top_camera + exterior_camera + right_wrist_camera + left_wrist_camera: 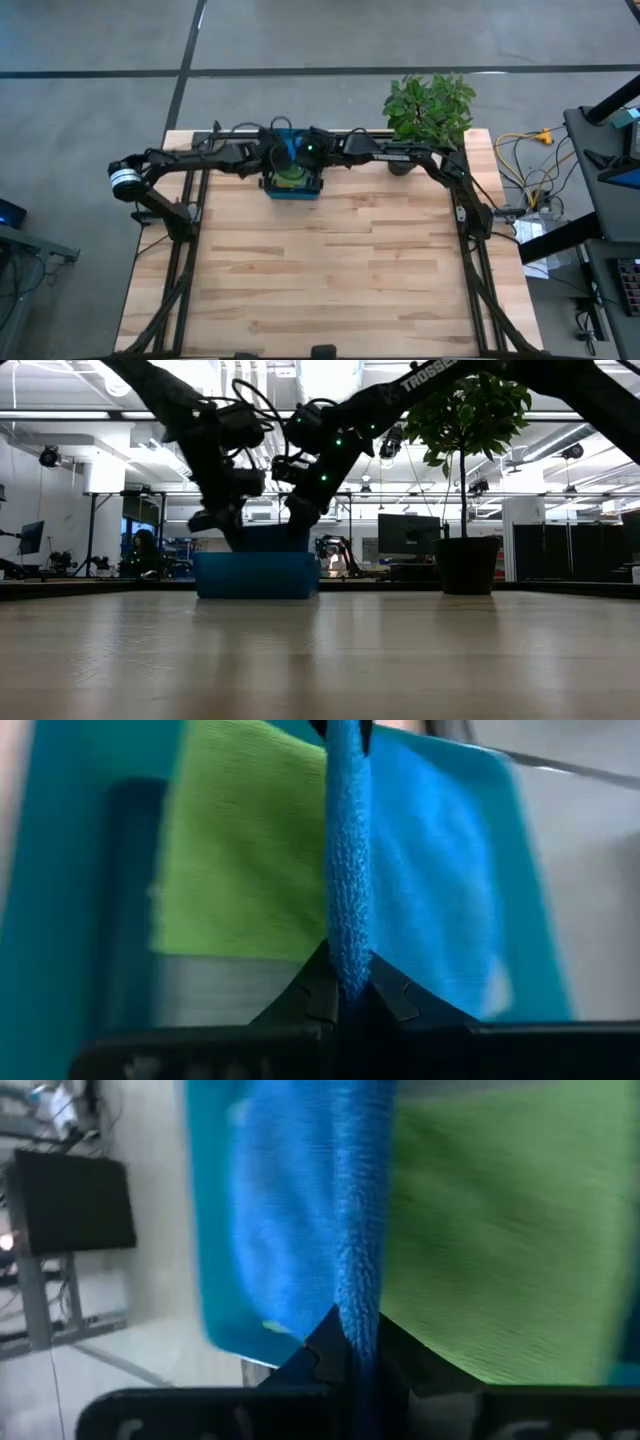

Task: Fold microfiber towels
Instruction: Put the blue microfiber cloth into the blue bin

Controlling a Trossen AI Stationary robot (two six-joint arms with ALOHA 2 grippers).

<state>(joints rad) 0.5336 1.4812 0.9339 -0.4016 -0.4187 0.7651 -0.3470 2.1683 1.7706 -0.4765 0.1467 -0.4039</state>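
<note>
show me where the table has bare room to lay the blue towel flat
The pale wooden table is bare from the rigid teal tray to the near edge, between the two arm bases. It is crowded at the tray, where the left claw and right claw pinch the blue microfiber towel, and around the potted plant.

The tray (293,190) sits on the tabletop (330,270) at twelve o'clock, against the far edge, with the potted plant (430,110) at two o'clock, well apart from it. Both arms meet above the tray: the left gripper (345,1345) from nine o'clock, the right gripper (345,982) from three o'clock. Each pinches the upright towel (345,860) (its edge stands between their fingers) over a second towel (240,860) lying flat in the tray.
</note>
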